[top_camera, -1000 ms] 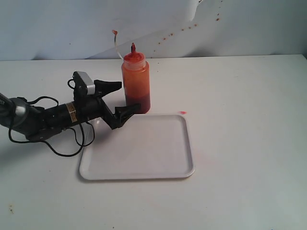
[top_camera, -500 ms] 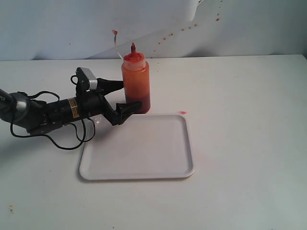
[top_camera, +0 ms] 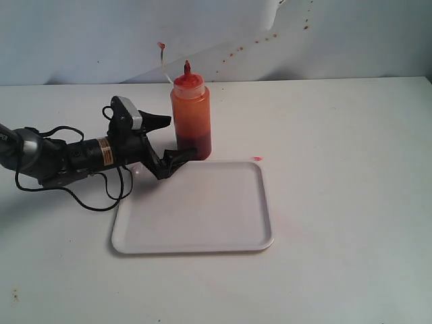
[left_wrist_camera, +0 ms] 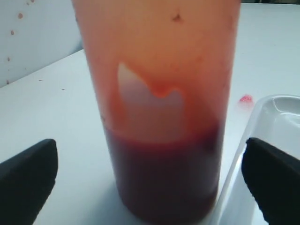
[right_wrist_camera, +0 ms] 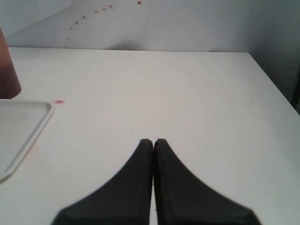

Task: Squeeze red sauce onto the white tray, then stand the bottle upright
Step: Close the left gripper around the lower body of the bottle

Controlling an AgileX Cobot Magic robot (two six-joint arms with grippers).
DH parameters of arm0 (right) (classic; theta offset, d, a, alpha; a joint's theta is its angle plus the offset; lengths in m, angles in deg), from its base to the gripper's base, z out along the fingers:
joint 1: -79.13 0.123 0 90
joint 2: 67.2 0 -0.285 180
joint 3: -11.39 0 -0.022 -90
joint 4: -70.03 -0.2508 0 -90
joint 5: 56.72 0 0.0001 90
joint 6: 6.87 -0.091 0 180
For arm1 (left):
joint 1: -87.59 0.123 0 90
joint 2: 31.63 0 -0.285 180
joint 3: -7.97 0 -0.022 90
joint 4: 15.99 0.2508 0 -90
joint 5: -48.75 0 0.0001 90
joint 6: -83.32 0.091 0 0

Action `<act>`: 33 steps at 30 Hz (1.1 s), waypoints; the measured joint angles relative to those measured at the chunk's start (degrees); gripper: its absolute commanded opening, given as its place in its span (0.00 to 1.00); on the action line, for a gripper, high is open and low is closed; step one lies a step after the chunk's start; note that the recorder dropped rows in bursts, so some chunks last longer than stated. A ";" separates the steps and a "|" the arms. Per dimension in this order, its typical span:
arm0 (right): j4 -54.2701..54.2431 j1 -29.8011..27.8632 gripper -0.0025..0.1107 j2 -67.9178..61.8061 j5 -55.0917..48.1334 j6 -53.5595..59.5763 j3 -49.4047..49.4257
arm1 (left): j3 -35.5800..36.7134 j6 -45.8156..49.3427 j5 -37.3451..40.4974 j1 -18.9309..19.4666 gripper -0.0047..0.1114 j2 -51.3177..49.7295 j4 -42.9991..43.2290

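Observation:
The bottle (top_camera: 191, 111) stands upright on the table just behind the white tray (top_camera: 196, 209), its red nozzle (top_camera: 187, 67) pointing up and the tethered cap (top_camera: 161, 46) hanging off to the side. Dark red sauce (left_wrist_camera: 164, 178) fills its lower part. My left gripper (top_camera: 179, 137) is open, one finger (left_wrist_camera: 28, 173) on each side of the bottle's base, apart from its wall. The tray's surface shows plain white. My right gripper (right_wrist_camera: 153, 141) is shut on nothing above bare table, out of the exterior view.
A small red spot (top_camera: 257, 158) lies on the table by the tray's far right corner. The left arm's cable (top_camera: 101, 199) loops on the table left of the tray. The grey backdrop (top_camera: 270, 40) with red specks stands behind the bottle.
My left gripper has slid a little toward the bottle and turned, so its open fingers now straddle the bottle's base. The bottle and tray have not moved.

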 measured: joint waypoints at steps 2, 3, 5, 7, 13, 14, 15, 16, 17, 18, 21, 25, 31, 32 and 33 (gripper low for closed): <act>0.00 0.00 0.02 0.00 0.00 0.00 0.00 | -0.04 0.00 0.00 -0.18 0.94 0.00 0.00; 0.00 0.00 0.02 0.00 0.00 0.00 0.00 | -0.30 0.00 0.00 -0.43 0.94 0.00 0.12; 0.00 0.00 0.02 0.00 0.00 0.00 0.00 | -1.17 0.00 0.41 -1.04 0.94 0.00 0.29; 0.00 0.00 0.02 0.00 0.00 0.00 0.00 | -2.21 0.00 1.34 -2.30 0.94 -0.13 1.35; 0.00 0.00 0.02 0.00 0.00 0.00 0.00 | -4.18 -0.22 5.54 -4.96 0.94 -0.52 2.36; 0.00 0.00 0.02 0.00 0.00 0.00 0.00 | -4.17 -0.57 6.03 -5.05 0.94 -0.61 2.36; 0.00 0.00 0.02 0.00 0.00 0.00 0.00 | -4.30 -0.98 6.56 -5.05 0.94 -0.61 2.20; 0.00 0.00 0.02 0.00 0.00 0.00 0.00 | -4.30 -1.27 6.84 -5.05 0.94 -0.73 1.73; 0.00 0.00 0.02 0.00 0.00 0.00 0.00 | -4.42 -1.51 7.09 -5.05 0.94 -0.86 1.48; 0.00 0.00 0.02 0.00 0.00 0.00 0.00 | -4.42 -1.49 7.24 -5.05 0.94 -0.86 1.29; 0.00 0.00 0.02 0.00 0.00 0.00 0.00 | -4.42 -1.74 7.24 -5.05 0.94 -0.86 0.61; 0.00 0.00 0.02 0.00 0.00 0.00 0.00 | -4.42 -1.74 7.24 -5.05 0.94 -0.86 -1.24; 0.00 0.00 0.02 0.00 0.00 0.00 0.00 | -4.42 -2.24 7.24 -5.05 0.94 -0.86 -2.14; 0.00 0.00 0.02 0.00 0.00 0.00 0.00 | -4.42 -2.69 7.24 -5.05 0.94 -0.86 -2.14; 0.00 0.00 0.02 0.00 0.00 0.00 0.00 | -4.42 -2.81 7.24 -5.05 0.94 -0.86 -2.14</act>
